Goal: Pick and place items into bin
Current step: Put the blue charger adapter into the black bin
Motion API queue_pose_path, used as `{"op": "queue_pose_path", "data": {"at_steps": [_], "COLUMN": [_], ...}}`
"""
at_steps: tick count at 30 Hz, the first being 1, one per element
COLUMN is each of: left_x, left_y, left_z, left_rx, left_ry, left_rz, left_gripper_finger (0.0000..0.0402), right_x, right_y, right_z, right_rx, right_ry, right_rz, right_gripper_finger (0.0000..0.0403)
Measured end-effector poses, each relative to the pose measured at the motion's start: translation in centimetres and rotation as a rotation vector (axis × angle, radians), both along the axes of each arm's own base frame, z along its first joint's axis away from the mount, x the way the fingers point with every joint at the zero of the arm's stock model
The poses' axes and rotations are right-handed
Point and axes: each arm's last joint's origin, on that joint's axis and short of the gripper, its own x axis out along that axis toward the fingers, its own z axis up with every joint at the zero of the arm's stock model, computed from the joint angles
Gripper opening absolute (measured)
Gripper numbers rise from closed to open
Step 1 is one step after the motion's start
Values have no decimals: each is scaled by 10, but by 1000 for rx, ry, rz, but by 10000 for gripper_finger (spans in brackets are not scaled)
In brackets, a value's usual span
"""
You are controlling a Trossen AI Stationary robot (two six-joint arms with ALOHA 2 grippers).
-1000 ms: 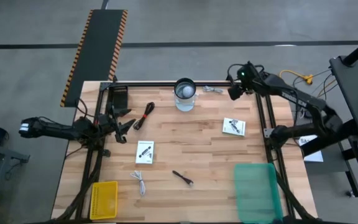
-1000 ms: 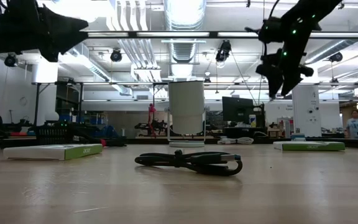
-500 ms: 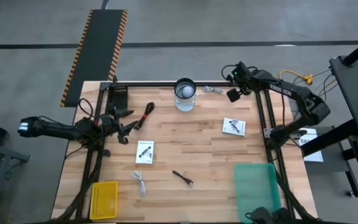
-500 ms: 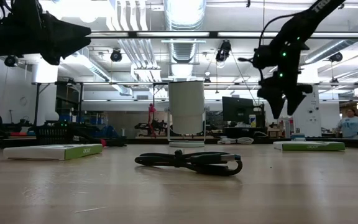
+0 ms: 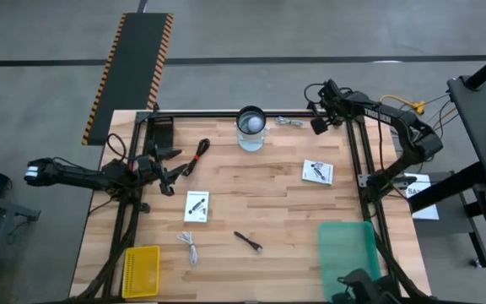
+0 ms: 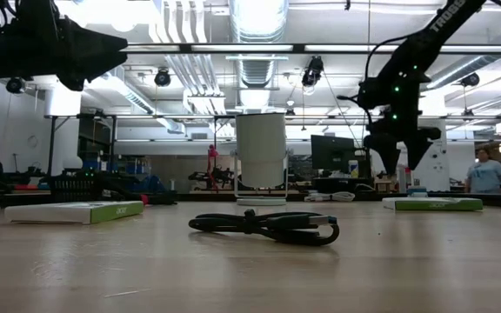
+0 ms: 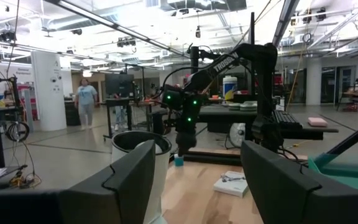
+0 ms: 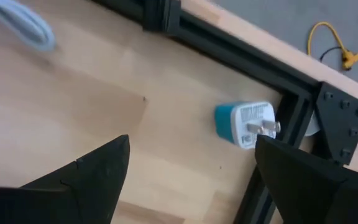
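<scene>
Two arms are in play, and I have the right gripper [image 5: 314, 118] up at about one o'clock on the surface [image 5: 268, 211], its jaws spread wide and empty over a small blue-and-white plug adapter [image 8: 246, 124] that sits tight in the corner of the black frame [image 8: 229, 46]. A short white cable [image 5: 289, 122] lies just beside it, toward twelve o'clock. The left gripper [image 5: 169, 173] waits at nine o'clock, jaws partly open on nothing, near the black cable with red tip [image 5: 196, 157]. Two white printed packets [image 5: 317, 172] rest mid-surface, and the green bin [image 5: 345, 250] sits at five o'clock, well apart from this corner.

My worry is the frame. The adapter is hard against it, so a descending finger could land on the rail rather than beside the plug, or pinch it off-centre and flick it off the edge. Its metal prongs also offer a poor, slippery grip.
</scene>
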Motion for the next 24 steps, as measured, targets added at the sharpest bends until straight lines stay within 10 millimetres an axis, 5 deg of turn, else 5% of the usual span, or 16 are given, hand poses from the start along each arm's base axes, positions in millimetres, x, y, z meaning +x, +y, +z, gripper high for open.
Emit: {"op": "queue_pose_path", "data": {"at_steps": [24], "left_x": [0], "left_y": [0], "left_z": [0], "left_rx": [0], "left_ry": [-1], "left_rz": [0], "left_gripper_finger": [222], "right_x": [2], "right_y": [-10], "right_z": [19], "right_rx": [-109], "right_ry": [-200], "right_rz": [-628], "right_gripper_finger": [326]}}
